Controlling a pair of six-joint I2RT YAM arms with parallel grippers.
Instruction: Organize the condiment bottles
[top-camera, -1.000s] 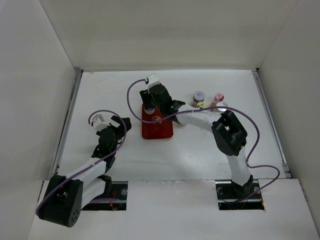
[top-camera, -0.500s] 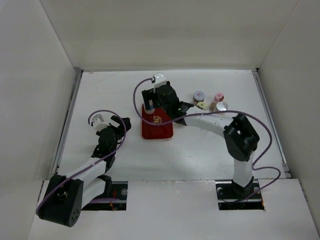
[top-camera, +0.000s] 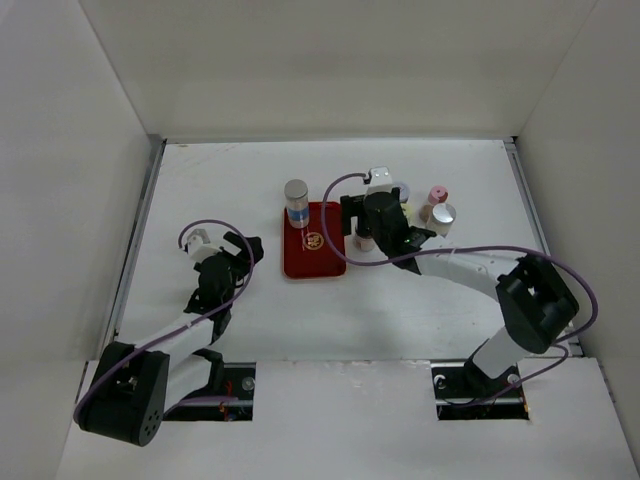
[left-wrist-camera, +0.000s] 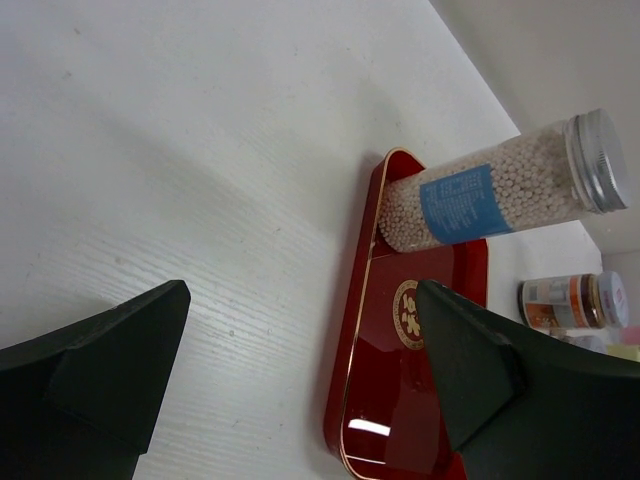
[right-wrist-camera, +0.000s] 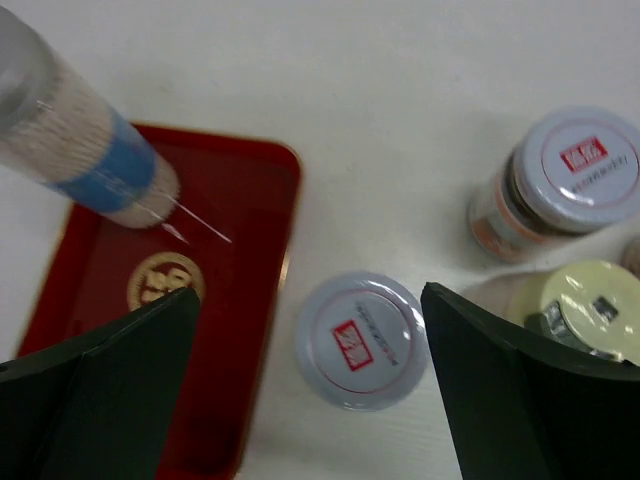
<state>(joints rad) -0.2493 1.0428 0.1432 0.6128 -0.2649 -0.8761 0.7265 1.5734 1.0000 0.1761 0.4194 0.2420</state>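
The tallest condiment bottle, with a silver cap and a blue label, stands free on the far left corner of the dark-red tray. My right gripper hangs open above the cluster of shorter jars. A pale-capped jar sits on the table just right of the tray, below the gap between the fingers. My left gripper is open and holds nothing, left of the tray.
A second pale-capped jar and a cream-capped one stand right of the open fingers. Further right stand a pink-capped jar and a silver-capped jar. White walls close in the table on three sides.
My right gripper opened and let go of the tall bottle on the tray. It then swung right to hang over the short jars. The left arm has not moved.
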